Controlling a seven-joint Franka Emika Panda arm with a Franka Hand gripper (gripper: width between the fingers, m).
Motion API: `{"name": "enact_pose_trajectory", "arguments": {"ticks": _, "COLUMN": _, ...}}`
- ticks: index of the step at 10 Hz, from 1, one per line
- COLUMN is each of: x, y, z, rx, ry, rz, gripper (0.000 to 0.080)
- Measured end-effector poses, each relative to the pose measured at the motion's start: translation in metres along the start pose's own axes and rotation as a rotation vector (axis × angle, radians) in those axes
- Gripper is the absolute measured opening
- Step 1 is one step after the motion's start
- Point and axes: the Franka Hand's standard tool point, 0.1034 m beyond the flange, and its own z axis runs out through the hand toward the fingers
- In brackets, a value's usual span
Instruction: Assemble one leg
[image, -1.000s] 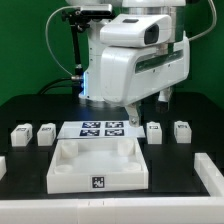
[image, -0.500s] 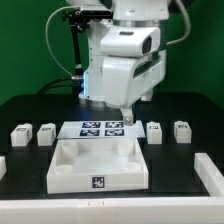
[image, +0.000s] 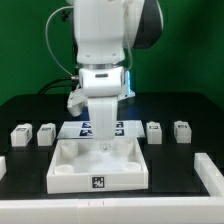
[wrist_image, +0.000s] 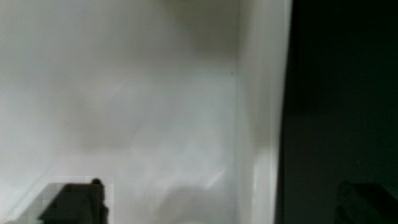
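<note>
Several small white legs with tags stand in a row on the black table: two at the exterior view's left (image: 20, 133) (image: 46, 132) and two at its right (image: 154, 131) (image: 182, 130). The large white tray (image: 62, 177) lies in front of them. My gripper (image: 103, 141) hangs low over the tray's back middle, away from every leg. In the wrist view my gripper (wrist_image: 222, 206) is open and empty, with dark fingertips (wrist_image: 75, 205) set wide apart over a blurred white surface.
The marker board (image: 124, 127) lies behind the tray, partly hidden by my arm. White parts lie at the table's left edge (image: 2, 165) and right edge (image: 211, 172). Cables hang behind the arm.
My arm has swung from the exterior view's right toward its left and come down over the back of the tray. The legs and the tray have not moved.
</note>
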Motion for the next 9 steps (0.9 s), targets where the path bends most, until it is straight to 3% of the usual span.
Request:
{"name": "enact_pose_trajectory", "arguments": {"ticks": 3, "x": -0.0055, "y": -0.0019, "z": 0.0085, "rx": 0.010, "ry": 0.005, "rz": 0.017, "gripper": 0.0650}}
{"name": "enact_pose_trajectory", "arguments": {"ticks": 6, "x": -0.0057, "y": -0.0026, "z": 0.0092, "rx": 0.012, "ry": 0.005, "rz": 0.017, "gripper": 0.0257}}
{"name": "enact_pose_trajectory", "arguments": {"ticks": 7, "x": -0.0057, "y": -0.0028, "z": 0.0093, "rx": 0.012, "ry": 0.005, "rz": 0.017, "gripper": 0.0257}}
{"name": "enact_pose_trajectory", "arguments": {"ticks": 8, "x": -0.0056, "y": -0.0028, "z": 0.0093, "rx": 0.012, "ry": 0.005, "rz": 0.017, "gripper": 0.0072}}
{"name": "enact_pose_trajectory", "arguments": {"ticks": 9, "x": -0.0057, "y": -0.0001, "z": 0.0078, "rx": 0.000, "ry": 0.005, "rz": 0.017, "gripper": 0.0060}}
